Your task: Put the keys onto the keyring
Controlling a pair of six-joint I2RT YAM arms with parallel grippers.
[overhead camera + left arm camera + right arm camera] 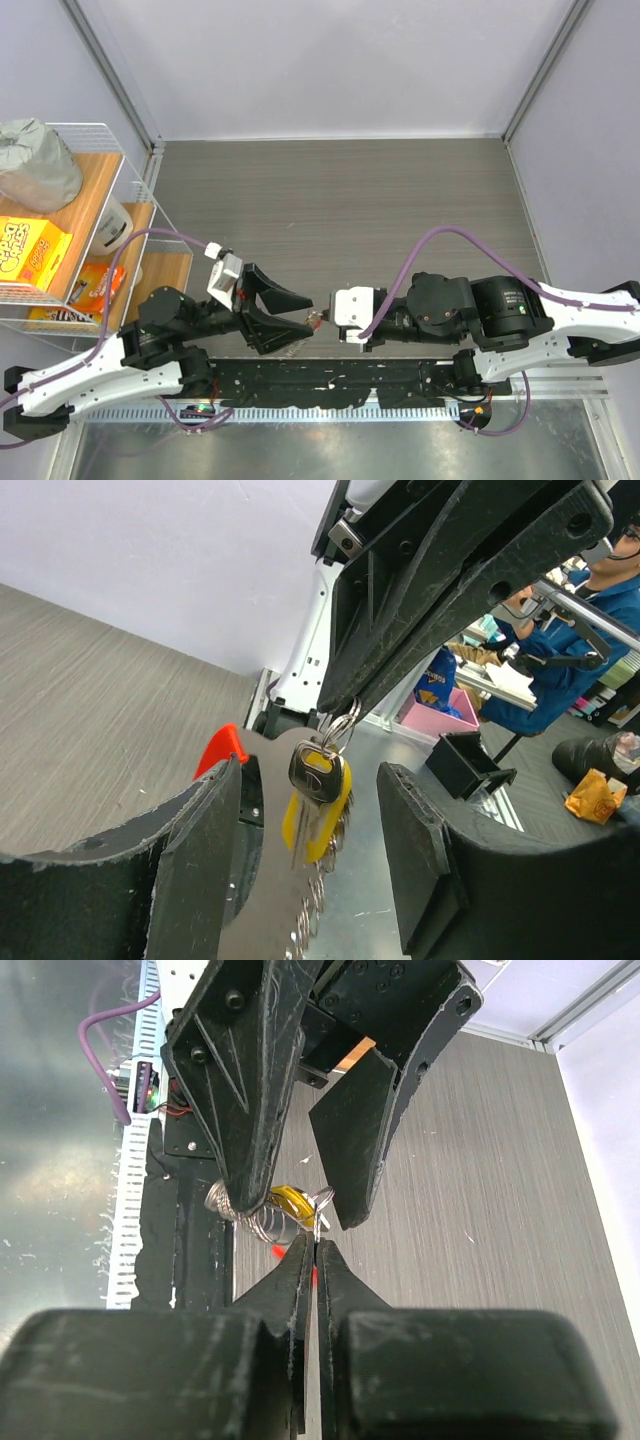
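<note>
The keyring (322, 1200), a thin silvery ring with a coil of links (250, 1222) and a red plastic piece (222, 748), hangs from my right gripper (315, 1245), which is shut on the ring's wire. From the ring (343, 723) dangles the black-headed key (320, 792), also seen as the keys (294, 1203). My left gripper (310, 780) is open, one finger (200, 860) on each side of the key and clear of it. In the top view the left gripper (306, 314) and the right gripper (328, 320) meet tip to tip above the table's near edge, with the keyring (316, 321) between them.
A wire rack (100, 180) at the far left holds a yellow snack box (30, 252), a grey bag (35, 165) and a white cup (115, 222). A black base rail (330, 385) and a metal strip run along the near edge. Purple cables loop over both arms.
</note>
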